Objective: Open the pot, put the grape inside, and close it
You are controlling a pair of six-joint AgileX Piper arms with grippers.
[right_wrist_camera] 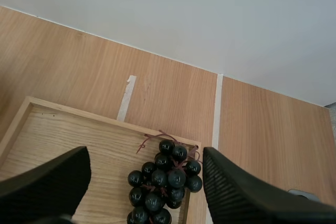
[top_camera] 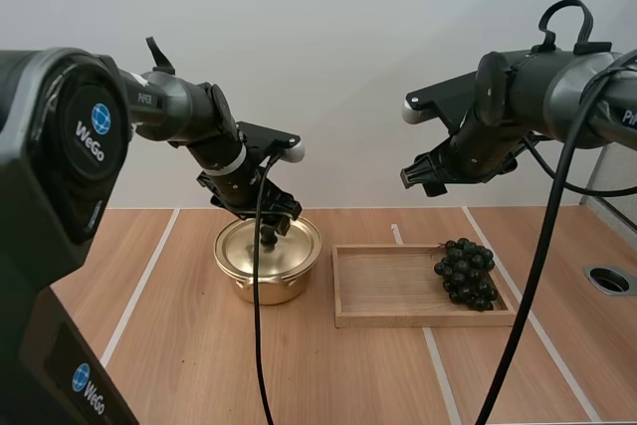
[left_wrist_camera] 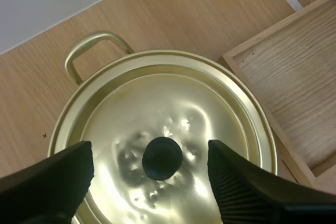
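Pot [top_camera: 267, 264], lid [top_camera: 247, 245] on, high view: beside wooden tray [top_camera: 398, 318], left gripper [top_camera: 269, 231] just above it. Left wrist: 2 fingers [left_wrist_camera: 58, 177] wide apart, flanking lid knob [left_wrist_camera: 162, 158], no contact. Right wrist: right gripper [right_wrist_camera: 146, 161] wide open, empty, over grapes [right_wrist_camera: 163, 187] in tray corner.

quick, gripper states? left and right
Left gripper: open, over the lid knob, holding nothing.
Right gripper: open, above the grapes, holding nothing.

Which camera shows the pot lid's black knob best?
The left wrist view: the knob sits close, framed by the open left gripper. The high view shows it small beneath that gripper; the right wrist view faces the grapes.
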